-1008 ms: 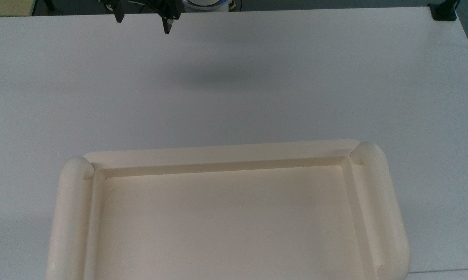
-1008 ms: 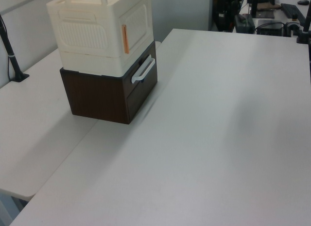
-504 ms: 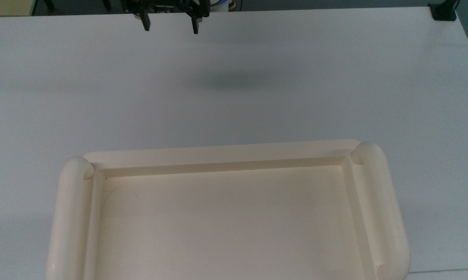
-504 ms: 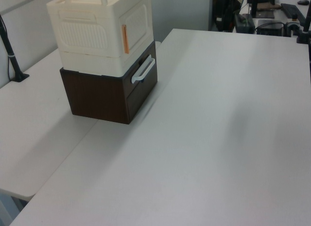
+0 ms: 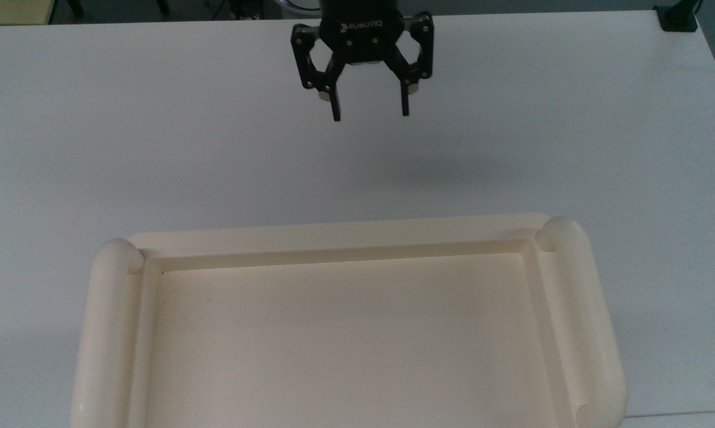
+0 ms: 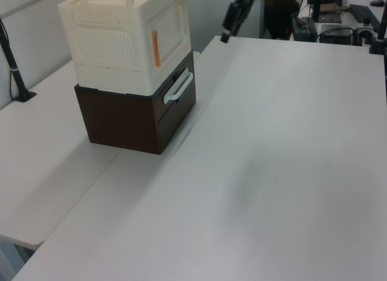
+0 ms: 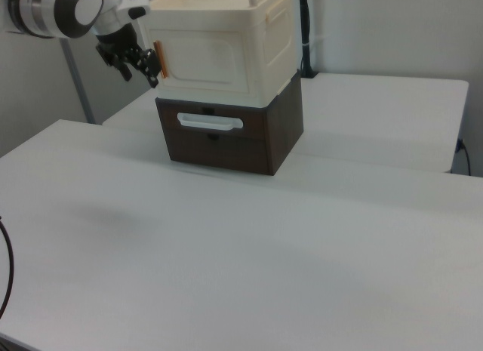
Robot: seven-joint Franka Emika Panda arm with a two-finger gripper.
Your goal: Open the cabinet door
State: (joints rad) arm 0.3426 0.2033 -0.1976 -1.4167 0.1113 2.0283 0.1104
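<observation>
The cream cabinet (image 7: 226, 45) sits upright at the right view's twelve o'clock, stacked on a dark brown box; its door (image 7: 205, 53), facing six o'clock, is closed.

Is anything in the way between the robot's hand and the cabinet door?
No, nothing visible. The hand hangs open over bare white table, and only empty tabletop lies between it and the cabinet door.
</observation>
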